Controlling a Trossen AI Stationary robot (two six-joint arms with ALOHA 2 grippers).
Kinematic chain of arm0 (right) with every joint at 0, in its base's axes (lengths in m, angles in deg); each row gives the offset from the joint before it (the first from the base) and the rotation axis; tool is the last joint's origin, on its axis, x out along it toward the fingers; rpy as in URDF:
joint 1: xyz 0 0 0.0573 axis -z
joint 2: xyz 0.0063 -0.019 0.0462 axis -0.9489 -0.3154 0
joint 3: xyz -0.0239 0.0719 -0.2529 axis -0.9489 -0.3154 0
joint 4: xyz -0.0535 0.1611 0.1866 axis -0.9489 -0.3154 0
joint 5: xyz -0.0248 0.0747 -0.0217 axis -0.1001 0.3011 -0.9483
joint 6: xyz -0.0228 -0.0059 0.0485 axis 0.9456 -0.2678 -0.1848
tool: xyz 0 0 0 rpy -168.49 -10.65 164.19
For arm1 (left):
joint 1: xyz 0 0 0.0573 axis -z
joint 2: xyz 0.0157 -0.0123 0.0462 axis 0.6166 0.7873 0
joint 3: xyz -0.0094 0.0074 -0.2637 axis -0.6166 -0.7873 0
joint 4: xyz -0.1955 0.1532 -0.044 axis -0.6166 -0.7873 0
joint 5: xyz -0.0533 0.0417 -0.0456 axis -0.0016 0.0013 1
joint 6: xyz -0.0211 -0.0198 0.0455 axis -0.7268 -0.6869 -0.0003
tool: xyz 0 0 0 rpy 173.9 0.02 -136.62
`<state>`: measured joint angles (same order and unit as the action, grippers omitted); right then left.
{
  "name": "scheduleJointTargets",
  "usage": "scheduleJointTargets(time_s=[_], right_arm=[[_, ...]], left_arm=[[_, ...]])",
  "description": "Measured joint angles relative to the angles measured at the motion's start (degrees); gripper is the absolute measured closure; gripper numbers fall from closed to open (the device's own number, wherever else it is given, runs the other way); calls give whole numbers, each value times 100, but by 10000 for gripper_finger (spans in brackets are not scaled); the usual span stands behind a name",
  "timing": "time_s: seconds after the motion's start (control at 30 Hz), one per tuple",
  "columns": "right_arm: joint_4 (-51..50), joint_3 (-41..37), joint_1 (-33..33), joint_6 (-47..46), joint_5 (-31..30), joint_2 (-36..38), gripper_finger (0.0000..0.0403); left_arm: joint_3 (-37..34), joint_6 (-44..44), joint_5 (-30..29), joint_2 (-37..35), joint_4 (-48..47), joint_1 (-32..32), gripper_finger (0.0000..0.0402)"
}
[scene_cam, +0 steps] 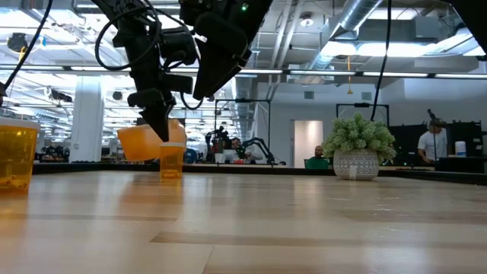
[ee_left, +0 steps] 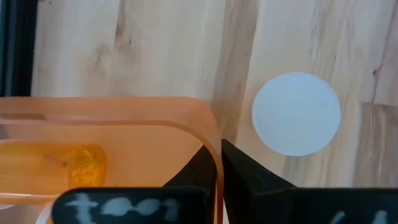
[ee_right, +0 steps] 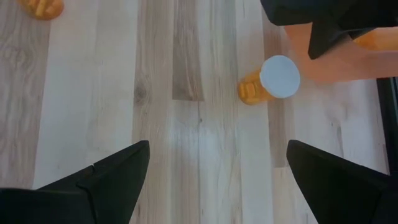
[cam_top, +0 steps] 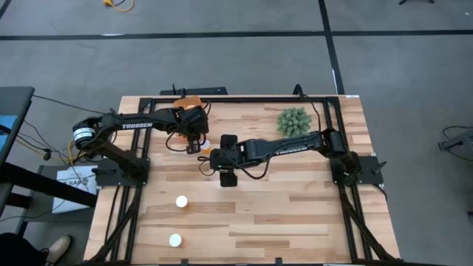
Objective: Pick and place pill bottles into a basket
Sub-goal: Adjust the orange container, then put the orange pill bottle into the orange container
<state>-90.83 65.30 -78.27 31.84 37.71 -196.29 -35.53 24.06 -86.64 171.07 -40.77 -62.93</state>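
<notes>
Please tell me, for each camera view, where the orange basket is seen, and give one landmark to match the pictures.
High view: the basket sits at the table's far edge, under the left gripper.
Low view: left of centre, lifted at one side.
Left wrist view: its wall between the fingers.
Right wrist view: upper right corner.
Shared landmark: the standing pill bottle beside it.

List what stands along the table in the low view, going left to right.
Bottle at the picture's left edge → basket, gripped at its wall by the left gripper and raised off the table → bottle just past it → potted plant.
</notes>
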Motion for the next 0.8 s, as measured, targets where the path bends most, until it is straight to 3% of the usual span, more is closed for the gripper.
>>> scheduleJointTargets(time_s=[0.27,0.8], right_arm=[[7,0,0,0,2,4,31],[11,0,0,0,2,4,31]], left_arm=[[-2,-48,-54,1,44,-26,399],[-2,-254,-120,-3,-101,-28,333]])
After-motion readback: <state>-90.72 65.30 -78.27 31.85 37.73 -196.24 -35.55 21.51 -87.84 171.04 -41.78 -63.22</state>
